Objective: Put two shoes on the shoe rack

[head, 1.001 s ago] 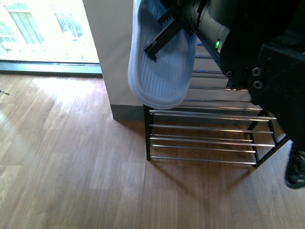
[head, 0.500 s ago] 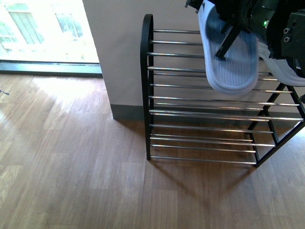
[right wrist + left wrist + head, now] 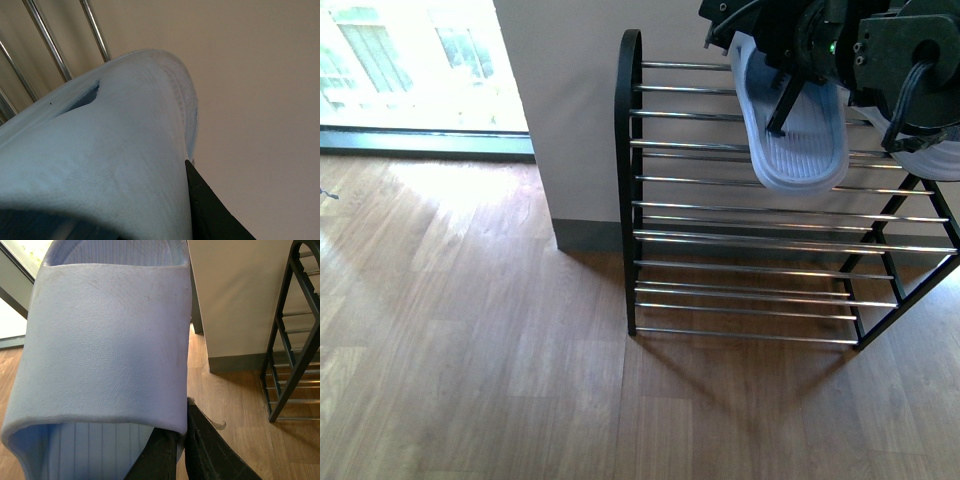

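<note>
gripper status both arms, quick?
Left claw: closed on a pale blue slide sandal, beside the shoe rack.
Right claw: closed on the second slide sandal.

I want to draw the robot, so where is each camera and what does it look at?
Front view: on the robot's body between the arms, looking down at the wood floor and the shoe rack; both arms show, the right gripper holding a blue sandal.
Left wrist view: on the left arm, close on another sandal's strap; black fingers show.
Right wrist view: on the right arm, close on the first sandal near chrome bars; one dark finger shows.
Front and left wrist views share the rack and floor.
</note>
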`<action>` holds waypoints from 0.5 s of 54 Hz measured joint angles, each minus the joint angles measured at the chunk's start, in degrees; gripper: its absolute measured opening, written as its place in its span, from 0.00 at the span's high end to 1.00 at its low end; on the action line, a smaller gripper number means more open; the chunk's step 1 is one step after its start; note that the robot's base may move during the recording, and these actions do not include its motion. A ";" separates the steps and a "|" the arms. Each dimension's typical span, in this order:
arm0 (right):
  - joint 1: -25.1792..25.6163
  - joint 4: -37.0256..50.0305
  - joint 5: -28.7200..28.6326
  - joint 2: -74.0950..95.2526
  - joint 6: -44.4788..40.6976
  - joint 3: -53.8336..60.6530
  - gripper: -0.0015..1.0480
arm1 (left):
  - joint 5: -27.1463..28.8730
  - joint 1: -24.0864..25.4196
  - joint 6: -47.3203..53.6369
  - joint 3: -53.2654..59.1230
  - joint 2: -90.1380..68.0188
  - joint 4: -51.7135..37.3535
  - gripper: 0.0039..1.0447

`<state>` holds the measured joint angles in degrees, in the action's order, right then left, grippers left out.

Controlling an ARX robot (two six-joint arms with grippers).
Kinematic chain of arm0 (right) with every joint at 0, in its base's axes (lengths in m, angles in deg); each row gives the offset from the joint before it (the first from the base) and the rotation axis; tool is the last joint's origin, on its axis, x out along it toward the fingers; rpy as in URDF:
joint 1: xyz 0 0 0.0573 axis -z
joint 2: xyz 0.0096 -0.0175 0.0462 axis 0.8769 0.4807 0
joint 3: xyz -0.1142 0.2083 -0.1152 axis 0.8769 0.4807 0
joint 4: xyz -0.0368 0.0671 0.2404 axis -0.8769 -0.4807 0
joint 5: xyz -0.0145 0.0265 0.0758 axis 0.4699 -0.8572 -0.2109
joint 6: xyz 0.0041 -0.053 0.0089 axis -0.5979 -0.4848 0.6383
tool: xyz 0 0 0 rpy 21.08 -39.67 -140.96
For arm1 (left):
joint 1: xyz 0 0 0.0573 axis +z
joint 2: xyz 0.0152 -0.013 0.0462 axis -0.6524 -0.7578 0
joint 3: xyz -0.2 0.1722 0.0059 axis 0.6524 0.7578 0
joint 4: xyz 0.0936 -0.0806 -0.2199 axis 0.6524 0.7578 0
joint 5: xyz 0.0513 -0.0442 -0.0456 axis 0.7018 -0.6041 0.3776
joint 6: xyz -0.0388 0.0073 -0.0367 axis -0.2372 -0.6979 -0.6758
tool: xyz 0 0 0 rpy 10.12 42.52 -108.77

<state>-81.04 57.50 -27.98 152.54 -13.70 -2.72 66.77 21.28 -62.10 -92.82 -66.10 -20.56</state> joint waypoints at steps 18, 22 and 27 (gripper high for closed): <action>1.68 -3.67 1.64 5.05 1.68 -6.86 0.98 | 0.00 0.00 0.00 0.00 0.00 0.00 0.99; 2.34 -3.67 1.81 6.05 1.60 -8.41 0.98 | 0.00 0.00 0.00 0.00 0.00 0.00 0.99; 2.95 -3.56 1.95 6.64 1.18 -9.20 0.98 | 0.00 0.00 0.00 0.00 0.00 0.00 0.99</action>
<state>-78.09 53.94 -26.03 159.19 -12.52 -11.92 66.77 21.28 -62.10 -92.82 -66.10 -20.56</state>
